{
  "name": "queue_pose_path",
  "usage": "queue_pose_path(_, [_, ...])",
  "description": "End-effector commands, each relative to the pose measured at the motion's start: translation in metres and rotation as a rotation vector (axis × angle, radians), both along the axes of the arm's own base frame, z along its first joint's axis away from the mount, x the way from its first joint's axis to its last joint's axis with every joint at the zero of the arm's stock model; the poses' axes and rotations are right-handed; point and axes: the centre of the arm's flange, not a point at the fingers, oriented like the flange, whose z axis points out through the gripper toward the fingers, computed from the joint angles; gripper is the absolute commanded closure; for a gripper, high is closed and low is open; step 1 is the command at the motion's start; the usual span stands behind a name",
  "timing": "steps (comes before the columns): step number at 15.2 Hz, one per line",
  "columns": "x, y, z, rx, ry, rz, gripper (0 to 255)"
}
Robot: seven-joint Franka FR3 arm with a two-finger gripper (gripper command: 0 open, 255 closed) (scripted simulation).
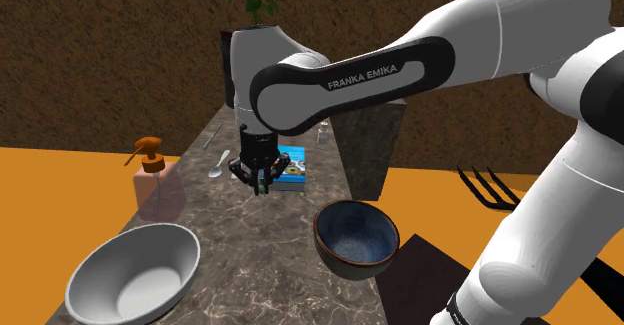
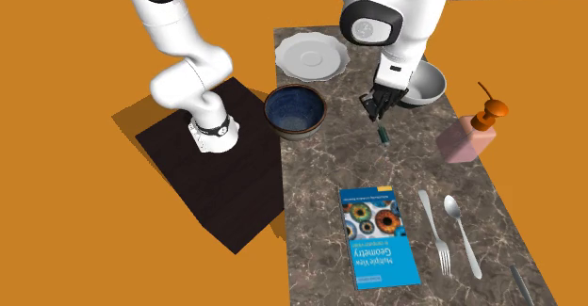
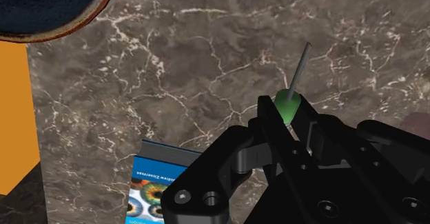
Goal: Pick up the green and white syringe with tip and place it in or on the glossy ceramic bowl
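My black gripper (image 1: 260, 180) hangs over the marble counter, shut on the green and white syringe (image 3: 287, 106). The syringe's green end and thin grey tip (image 3: 300, 65) stick out past the fingers (image 3: 267, 116), pointing down at the counter. In the shoulder view a bit of green syringe (image 1: 263, 185) shows between the fingers. The glossy dark blue bowl (image 1: 354, 237) with a brown rim stands near the counter's edge, towards the shoulder view's right of the gripper and apart from it. The same bowl (image 2: 295, 109) sits beside the gripper (image 2: 378, 104) in the second exterior view.
A white bowl (image 1: 134, 273) and a pink soap dispenser (image 1: 156, 181) stand to the shoulder view's left. A blue book (image 1: 292, 166) lies just behind the gripper. A spoon (image 2: 461, 233), a fork (image 2: 435, 229) and a white plate (image 2: 313, 55) also lie on the counter (image 2: 320, 172).
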Motion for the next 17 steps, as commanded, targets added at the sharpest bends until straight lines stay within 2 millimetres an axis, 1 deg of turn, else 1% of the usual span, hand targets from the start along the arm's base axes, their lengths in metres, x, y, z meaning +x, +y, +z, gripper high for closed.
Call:
queue_pose_path(1, [0.001,-0.001,0.010,0.000,0.000,0.000,255])
queue_pose_path(6, [0.001,-0.001,0.037,0.000,0.000,0.000,255])
queue_pose_path(7, [0.001,-0.001,0.039,0.000,0.000,0.000,255])
queue_pose_path(17, [-0.116,-0.062,0.041,0.000,0.000,0.000,255])
